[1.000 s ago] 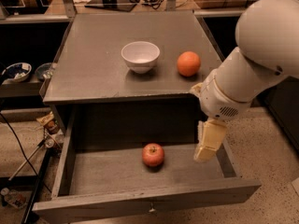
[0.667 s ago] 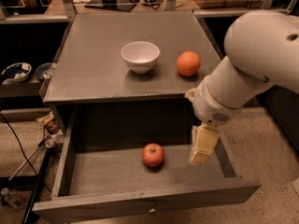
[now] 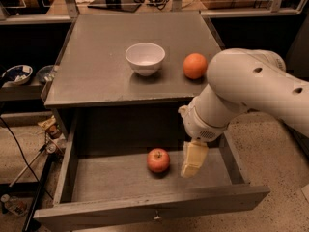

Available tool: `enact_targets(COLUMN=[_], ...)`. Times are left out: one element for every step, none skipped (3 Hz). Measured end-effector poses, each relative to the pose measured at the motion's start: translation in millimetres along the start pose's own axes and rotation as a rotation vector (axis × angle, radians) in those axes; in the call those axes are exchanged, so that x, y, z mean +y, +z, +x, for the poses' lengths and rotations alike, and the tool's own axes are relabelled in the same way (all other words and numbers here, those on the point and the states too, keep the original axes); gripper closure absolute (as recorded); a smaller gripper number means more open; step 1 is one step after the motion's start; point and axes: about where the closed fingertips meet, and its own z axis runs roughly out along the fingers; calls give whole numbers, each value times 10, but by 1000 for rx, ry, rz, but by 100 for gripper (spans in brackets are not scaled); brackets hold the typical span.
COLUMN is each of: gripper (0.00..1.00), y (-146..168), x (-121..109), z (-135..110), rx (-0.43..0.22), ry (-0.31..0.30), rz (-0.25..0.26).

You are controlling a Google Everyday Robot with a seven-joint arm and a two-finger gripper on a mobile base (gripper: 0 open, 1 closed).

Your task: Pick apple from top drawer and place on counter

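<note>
Down in the open drawer [image 3: 67,178], the apple [image 3: 158,160] is sitting on the bare grey boards, about midway across and a little toward the back. It is resting upright with its stem dimple facing up, red with a paler patch on top, and nothing is touching it.

Just to its right, the pincer [image 3: 193,161] is hanging inside the drawer, a cream-coloured piece pointing down and leaning slightly. It is sitting near the apple but apart from it, with a sliver of drawer floor showing between them. The pincer is fully open; the apple is plainly not in its hold. Whether its tip is touching the boards I cannot tell either.

The big white arm [image 3: 251,86] is reaching in from the right, curving down over the right corner of the cabinet and hiding part of the drawer's right wall.

Up above, on the tabletop [image 3: 96,71], a white bowl [image 3: 145,58] is standing near the middle, and an orange [image 3: 195,65] is lying to its right, well apart from it. The drawer's front panel is facing us with its small metal pull [image 3: 156,217] catching the light at the bottom edge.
</note>
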Motion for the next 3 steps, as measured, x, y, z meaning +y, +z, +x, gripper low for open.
enact_targets(gripper=[0, 0, 0], y=[405, 447, 755], x=[-92, -106, -211], z=[-51, -66, -223], rx=[-35, -44, -109], ry=[15, 19, 28], rz=[-16, -15, -20])
